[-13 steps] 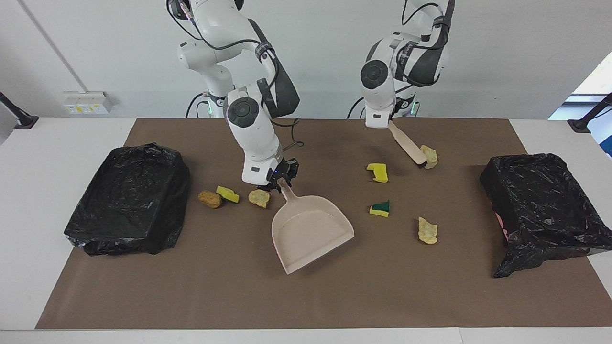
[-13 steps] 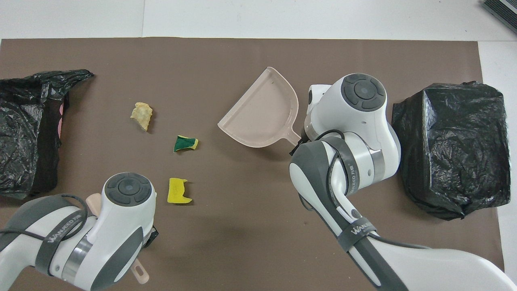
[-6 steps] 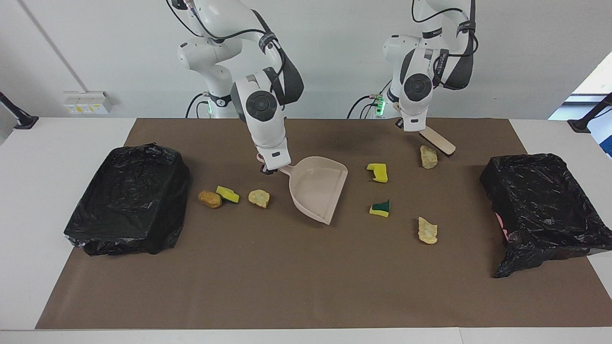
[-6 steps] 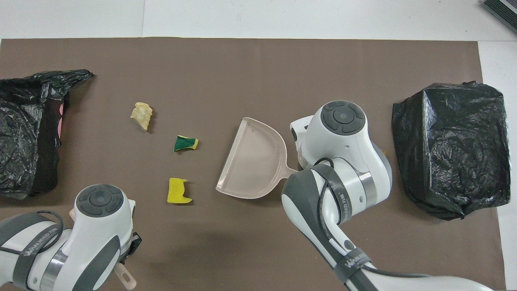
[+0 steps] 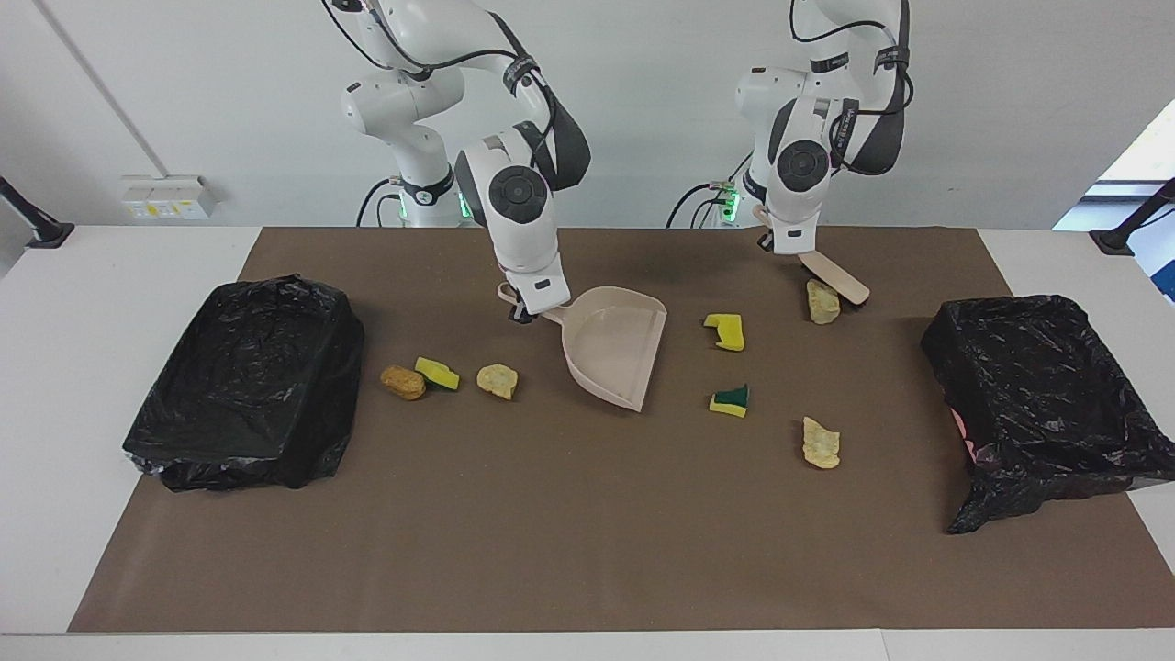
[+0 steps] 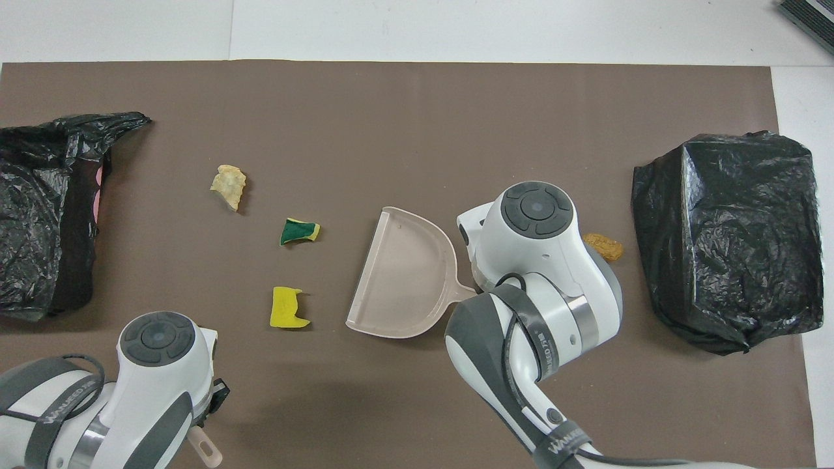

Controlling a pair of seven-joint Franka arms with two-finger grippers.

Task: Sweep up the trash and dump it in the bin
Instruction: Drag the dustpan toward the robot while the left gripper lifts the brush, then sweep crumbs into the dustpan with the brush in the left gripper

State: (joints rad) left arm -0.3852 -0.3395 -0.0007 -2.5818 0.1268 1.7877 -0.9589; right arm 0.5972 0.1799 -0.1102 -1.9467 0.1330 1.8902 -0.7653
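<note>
My right gripper [image 5: 521, 315] is shut on the handle of the beige dustpan [image 5: 610, 353], whose open mouth faces the left arm's end; it also shows in the overhead view [image 6: 404, 280]. My left gripper [image 5: 778, 246] is shut on the beige brush [image 5: 833, 277], whose head is beside a tan chunk [image 5: 822, 301]. More trash lies on the brown mat: a yellow sponge [image 5: 725, 331], a green-yellow sponge [image 5: 731, 401], a tan chunk [image 5: 821, 442], and near the right arm's end a tan chunk [image 5: 497, 380], a yellow-green sponge [image 5: 437, 373] and an orange-brown chunk [image 5: 403, 382].
A bin lined with a black bag [image 5: 248, 381] stands at the right arm's end of the mat, and another [image 5: 1037, 395] at the left arm's end. The brown mat [image 5: 551, 532] covers the white table. In the overhead view the right arm hides its gripper, but the left gripper partly shows.
The right gripper swung the dustpan round so its mouth faces the left arm's end, and drew it closer to the robots. The left gripper carried the brush over the tan chunk to its outer side.
</note>
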